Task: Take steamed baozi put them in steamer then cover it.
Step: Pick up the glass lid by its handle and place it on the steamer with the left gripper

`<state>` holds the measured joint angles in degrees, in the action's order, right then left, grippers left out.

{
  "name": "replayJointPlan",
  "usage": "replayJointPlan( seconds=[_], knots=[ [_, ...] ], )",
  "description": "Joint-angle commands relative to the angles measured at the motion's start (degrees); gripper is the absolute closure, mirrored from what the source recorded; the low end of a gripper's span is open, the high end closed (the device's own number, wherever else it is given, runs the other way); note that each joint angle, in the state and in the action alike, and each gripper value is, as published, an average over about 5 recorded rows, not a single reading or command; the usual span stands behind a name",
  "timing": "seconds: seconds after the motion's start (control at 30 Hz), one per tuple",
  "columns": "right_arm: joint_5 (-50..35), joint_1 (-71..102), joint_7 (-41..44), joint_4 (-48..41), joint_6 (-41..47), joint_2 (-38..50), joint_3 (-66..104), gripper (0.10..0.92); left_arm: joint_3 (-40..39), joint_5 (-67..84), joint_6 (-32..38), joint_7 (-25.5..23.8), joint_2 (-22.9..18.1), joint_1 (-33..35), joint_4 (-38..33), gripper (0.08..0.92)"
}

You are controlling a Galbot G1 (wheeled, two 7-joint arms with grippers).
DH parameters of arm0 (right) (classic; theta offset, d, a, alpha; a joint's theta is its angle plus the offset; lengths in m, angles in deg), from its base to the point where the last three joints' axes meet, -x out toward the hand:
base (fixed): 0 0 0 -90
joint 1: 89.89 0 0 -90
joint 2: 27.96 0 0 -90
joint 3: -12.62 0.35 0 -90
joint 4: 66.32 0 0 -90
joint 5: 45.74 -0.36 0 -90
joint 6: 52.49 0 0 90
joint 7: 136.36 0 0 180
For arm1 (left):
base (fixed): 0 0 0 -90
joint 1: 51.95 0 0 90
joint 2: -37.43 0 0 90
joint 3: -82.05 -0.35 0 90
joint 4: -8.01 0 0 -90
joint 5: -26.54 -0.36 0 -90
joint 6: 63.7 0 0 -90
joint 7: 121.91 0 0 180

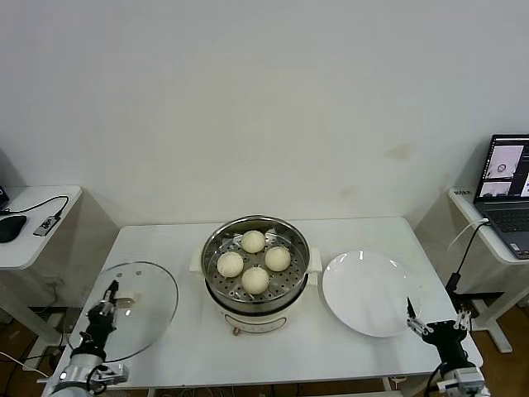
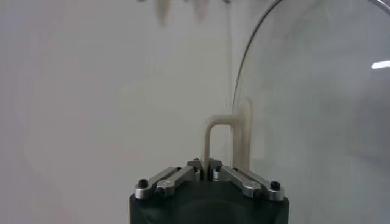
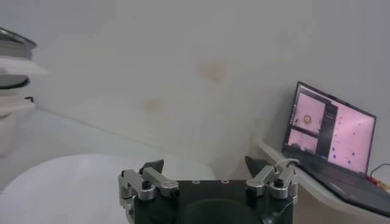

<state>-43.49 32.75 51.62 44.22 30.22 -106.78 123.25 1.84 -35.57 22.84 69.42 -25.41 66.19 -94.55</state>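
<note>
Cream-white and smooth, the four steamed baozi point(image 1: 254, 261) sit on the perforated tray inside the steamer point(image 1: 216, 248), which stands uncovered at the middle of the white table point(image 1: 182, 335); the cover point(image 1: 157, 285) is held up above the table to the robot's left of the pot, apart from it.

From the head view we see the left gripper point(image 1: 108, 294) over the near part of the glass lid, but its fingers are too small there to read; the left wrist view gives what that one cannot: the jaws pinched tight on the cover's handle point(image 2: 213, 137), with the glass curving away beside it.

The right gripper point(image 1: 438, 321) waits by the near right table corner, just beside the empty white plate point(image 1: 368, 289), its fingers spread wide and holding nothing; its wrist view shows only a sliver of the steamer at the frame edge, and a laptop point(image 3: 329, 143) on a side table beyond.
</note>
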Motion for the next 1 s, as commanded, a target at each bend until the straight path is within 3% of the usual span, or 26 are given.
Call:
replayJointPlan(
  seconds=[0.03, 0.23, 0.37, 0.5, 0.63, 1.0],
  knots=[
    [0.18, 0.41, 0.34, 1.26, -0.26, 0.26, -0.61, 0.203, 3.83, 6.34, -13.0, -7.1, 3.8, 4.08, -19.99, 0.863],
    [0.74, -0.34, 0.42, 0.99, -0.34, 0.29, -0.96, 0.203, -3.14, 10.74, -18.98, -10.1, 11.1, -0.1, -25.71, 0.863],
    [1.87, -1.32, 0.22, 1.13, 0.19, -0.82, -1.6, 0.203, -9.7, 14.28, -20.59, -9.64, 15.92, -5.95, -25.08, 0.863],
    [4.28, -2.45, 0.1, 0.97, 0.94, -2.34, -2.48, 0.203, -18.43, 13.57, -22.97, -10.49, 17.86, -13.85, -23.24, 0.863],
    [5.59, -3.19, 0.18, 1.18, 1.76, -3.56, -3.74, 0.203, -26.29, 11.0, -26.39, -13.06, 16.54, -20.44, -21.63, 0.863],
    [10.28, -4.56, -0.68, 0.44, 3.01, -5.73, -5.45, 0.203, -37.8, -2.87, -34.08, -24.43, 4.58, -31.71, -18.13, 0.863]
  ],
)
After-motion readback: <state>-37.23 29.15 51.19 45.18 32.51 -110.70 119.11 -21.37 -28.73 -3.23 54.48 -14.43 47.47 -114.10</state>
